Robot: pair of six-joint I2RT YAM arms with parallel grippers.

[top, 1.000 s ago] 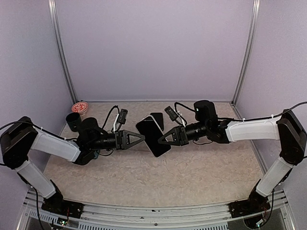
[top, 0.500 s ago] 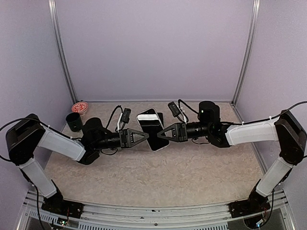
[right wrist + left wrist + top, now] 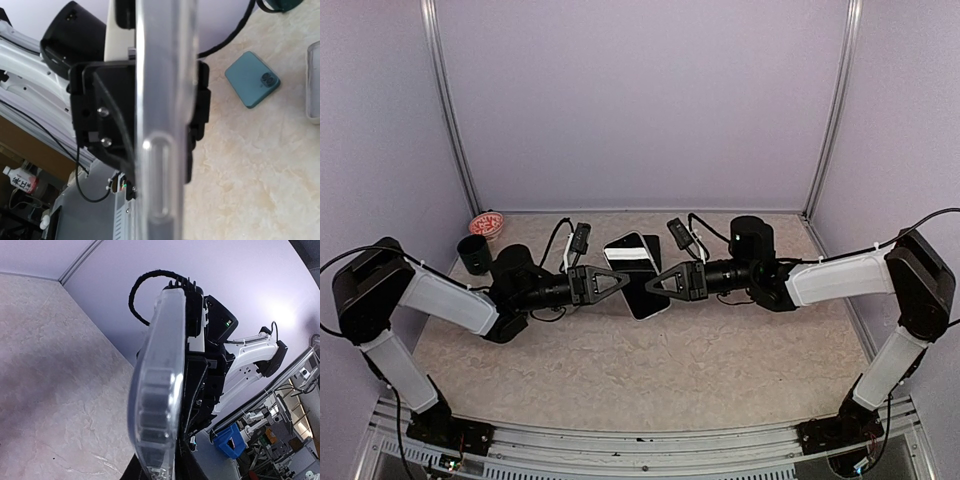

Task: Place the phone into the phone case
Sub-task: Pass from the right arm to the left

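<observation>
Holding the phone (image 3: 638,282) off the table (image 3: 670,370) from both sides, you probably mean to steady it while its edges seat in the clear case (image 3: 159,390). The right gripper (image 3: 653,283) is pinched on the right edge. The left gripper (image 3: 620,283) looks clamped on the left rim, so the phone spans both jaws.

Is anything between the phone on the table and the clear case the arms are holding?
Nothing visible lies between them. The phone lies uncovered on the table; the phone case is held in the air by the left gripper and right gripper, so neither is free for the phone.
</observation>
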